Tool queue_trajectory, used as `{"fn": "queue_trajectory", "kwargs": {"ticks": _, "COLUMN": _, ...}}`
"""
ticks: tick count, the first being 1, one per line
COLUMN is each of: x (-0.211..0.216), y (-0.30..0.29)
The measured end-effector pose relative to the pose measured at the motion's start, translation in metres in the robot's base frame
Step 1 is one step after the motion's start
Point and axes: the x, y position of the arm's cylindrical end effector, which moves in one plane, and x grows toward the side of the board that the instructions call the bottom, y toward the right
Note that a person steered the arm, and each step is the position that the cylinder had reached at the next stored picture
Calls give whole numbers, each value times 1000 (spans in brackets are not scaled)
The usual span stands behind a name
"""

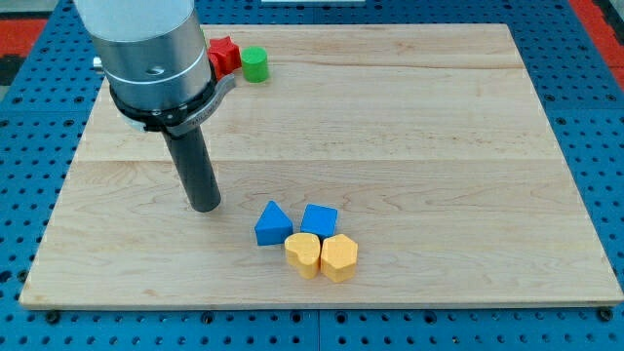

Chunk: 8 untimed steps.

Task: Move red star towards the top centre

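Note:
The red star (pixel 225 55) lies near the board's top edge, left of centre, partly hidden behind the arm's grey body. A green cylinder (pixel 254 64) stands just to its right, close beside it. My tip (pixel 205 206) rests on the board at the view's left of centre, well below the red star and left of the blue triangle (pixel 272 225).
A cluster sits at the bottom centre: the blue triangle, a blue cube (pixel 319 221), a yellow block (pixel 303 254) and a yellow hexagon (pixel 339 257), touching one another. The wooden board (pixel 439 146) lies on a blue pegboard table. The arm's grey body (pixel 151 54) covers the top left.

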Motion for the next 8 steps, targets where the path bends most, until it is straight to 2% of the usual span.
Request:
{"fn": "queue_trajectory", "kwargs": {"ticks": 2, "x": 2, "y": -2}}
{"fn": "queue_trajectory", "kwargs": {"ticks": 4, "x": -69, "y": -138}}
{"fn": "queue_trajectory", "kwargs": {"ticks": 6, "x": -143, "y": -162}}
{"fn": "queue_trajectory", "kwargs": {"ticks": 7, "x": -177, "y": -124}}
{"fn": "queue_trajectory", "kwargs": {"ticks": 8, "x": -211, "y": -56}}
